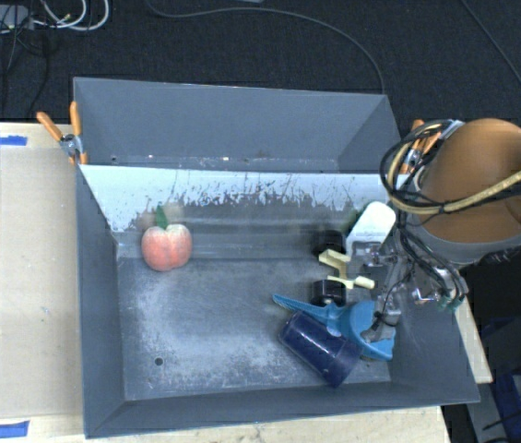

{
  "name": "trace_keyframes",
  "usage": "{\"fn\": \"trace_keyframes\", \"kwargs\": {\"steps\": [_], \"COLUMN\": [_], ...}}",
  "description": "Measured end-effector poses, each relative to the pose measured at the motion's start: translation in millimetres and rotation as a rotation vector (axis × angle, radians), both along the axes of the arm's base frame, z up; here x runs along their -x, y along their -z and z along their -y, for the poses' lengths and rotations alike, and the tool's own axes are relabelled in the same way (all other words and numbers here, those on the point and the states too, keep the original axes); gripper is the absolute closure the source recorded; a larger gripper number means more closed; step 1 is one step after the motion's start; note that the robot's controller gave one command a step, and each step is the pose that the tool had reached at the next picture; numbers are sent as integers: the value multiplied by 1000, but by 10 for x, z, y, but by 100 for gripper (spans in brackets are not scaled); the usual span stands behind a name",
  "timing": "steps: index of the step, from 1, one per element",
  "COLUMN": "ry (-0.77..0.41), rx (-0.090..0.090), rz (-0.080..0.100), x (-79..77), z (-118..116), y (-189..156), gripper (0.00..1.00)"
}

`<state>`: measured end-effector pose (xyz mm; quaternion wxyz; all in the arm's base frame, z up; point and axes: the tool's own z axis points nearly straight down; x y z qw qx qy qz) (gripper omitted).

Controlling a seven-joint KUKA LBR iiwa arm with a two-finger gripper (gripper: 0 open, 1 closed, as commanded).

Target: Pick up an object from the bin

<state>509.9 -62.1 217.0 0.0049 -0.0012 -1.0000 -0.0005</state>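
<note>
My gripper (391,314) hangs low over the right end of the bin floor, its tip just above a light blue plastic piece (350,325) with a long pointed arm. Under that piece a dark blue cylinder (318,347) lies on its side. Just left of the gripper are a small black part (326,293) and a pale yellow piece (340,264). A white block-shaped thing (372,227) stands behind them, near the right wall. Nothing shows between the gripper's tips.
A peach-coloured toy fruit (166,245) with a green stem lies alone at the far left of the bin floor. The arm's orange cover and cables hang over the bin's right rim.
</note>
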Motion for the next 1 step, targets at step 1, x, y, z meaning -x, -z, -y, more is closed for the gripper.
{"fn": "trace_keyframes", "kwargs": {"steps": [1], "ry": [-3], "rx": [1], "rz": [8], "x": [-16], "z": [-4], "y": [-41], "gripper": [0]}}
